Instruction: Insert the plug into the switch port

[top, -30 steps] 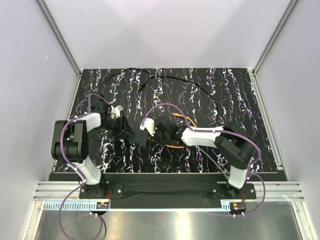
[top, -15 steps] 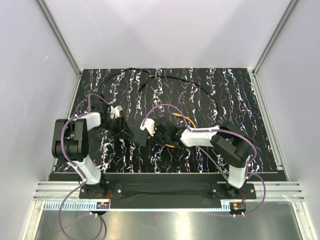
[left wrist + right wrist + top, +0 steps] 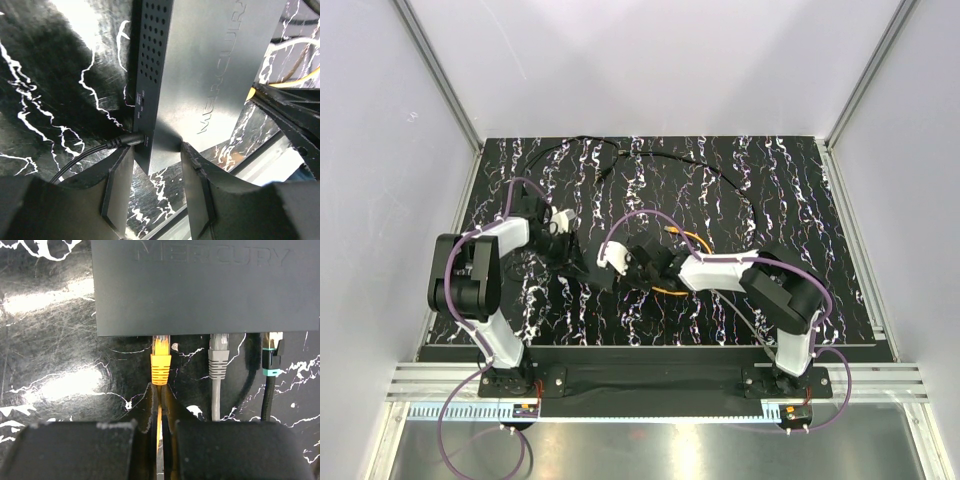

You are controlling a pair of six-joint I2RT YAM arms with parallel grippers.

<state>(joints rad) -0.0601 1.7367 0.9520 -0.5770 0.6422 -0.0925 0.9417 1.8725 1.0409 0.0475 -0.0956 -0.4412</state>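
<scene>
Well, my right tool (image 3: pixel 160 390) is pressed together on the yellow cable (image 3: pixel 160 415), pinching it just behind the yellow plug (image 3: pixel 160 365). In the right wrist view that plug stands straight up from my fingertips at lower centre. Its clear tip meets the switch port (image 3: pixel 161 336) on the bottom edge of the network switch (image 3: pixel 205 290), the flat matte-black box that fills the top of the frame. I cannot tell whether the plug is fully seated. To its right a grey plug (image 3: pixel 218 357) and a black plug with a teal band (image 3: pixel 272 360) sit along the same edge.

My left tool (image 3: pixel 155 150) straddles a corner of the switch at the bottom of the left wrist view. One finger is on either side, and both look to be against the box, so I read it as clamped on the switch. The vented side of the box runs up the middle of that frame. A black power cord (image 3: pixel 85 157) comes in from the lower left, and its barrel end meets the box just beside my left-hand finger (image 3: pixel 117 185).

From above, both tools meet a little left of centre on the black, white-veined tabletop (image 3: pixel 650 325). The switch lies between them, and the yellow cable loops off to the right.
</scene>
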